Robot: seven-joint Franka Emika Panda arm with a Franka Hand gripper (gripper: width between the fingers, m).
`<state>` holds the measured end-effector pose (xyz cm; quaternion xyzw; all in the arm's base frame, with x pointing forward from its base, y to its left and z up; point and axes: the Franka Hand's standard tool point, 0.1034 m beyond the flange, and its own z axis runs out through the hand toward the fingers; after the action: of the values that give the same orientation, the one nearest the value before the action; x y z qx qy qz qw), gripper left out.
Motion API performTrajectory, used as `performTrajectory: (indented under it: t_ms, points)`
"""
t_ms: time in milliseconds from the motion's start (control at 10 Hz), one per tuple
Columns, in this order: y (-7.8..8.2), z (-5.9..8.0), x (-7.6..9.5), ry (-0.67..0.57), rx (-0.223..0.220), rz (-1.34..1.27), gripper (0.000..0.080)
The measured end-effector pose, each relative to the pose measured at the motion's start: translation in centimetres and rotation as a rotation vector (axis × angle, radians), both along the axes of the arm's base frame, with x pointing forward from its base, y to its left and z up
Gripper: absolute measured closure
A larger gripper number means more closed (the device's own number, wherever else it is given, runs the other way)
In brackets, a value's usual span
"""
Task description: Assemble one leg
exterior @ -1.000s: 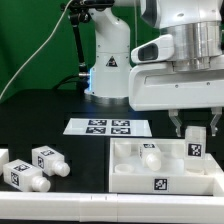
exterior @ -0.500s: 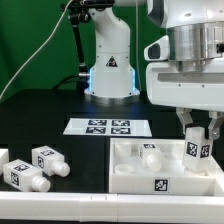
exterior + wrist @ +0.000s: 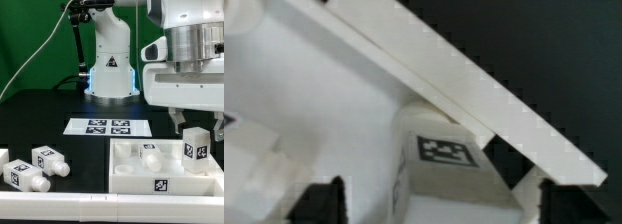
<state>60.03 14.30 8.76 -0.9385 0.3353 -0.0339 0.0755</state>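
Since the leg [image 3: 196,146] stands upright unaided inside the tray [image 3: 130,173], against its rim and apparently seated, the gripper [image 3: 198,128] hangs over it, jaws spread, grasping nothing.

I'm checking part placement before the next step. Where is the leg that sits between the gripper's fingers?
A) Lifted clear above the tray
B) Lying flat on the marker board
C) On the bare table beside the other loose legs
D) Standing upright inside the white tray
D: the leg stands on end inside the tray, with the gripper straddling it.
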Motion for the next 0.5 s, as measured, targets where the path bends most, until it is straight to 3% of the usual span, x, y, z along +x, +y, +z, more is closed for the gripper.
performTrajectory:
  t_ms: [100,300,400,500]
  points:
    - [0.12,0.0,-0.03,-0.001,0.001,0.013,0.0164]
    - [0.03,-0.01,-0.01,-0.025,-0.022,0.203,0.0154]
    - [0.02,-0.01,0.0,-0.04,-0.054,0.343,0.0151]
    - [0.17,0.01,-0.01,-0.056,-0.115,0.524,0.0151]
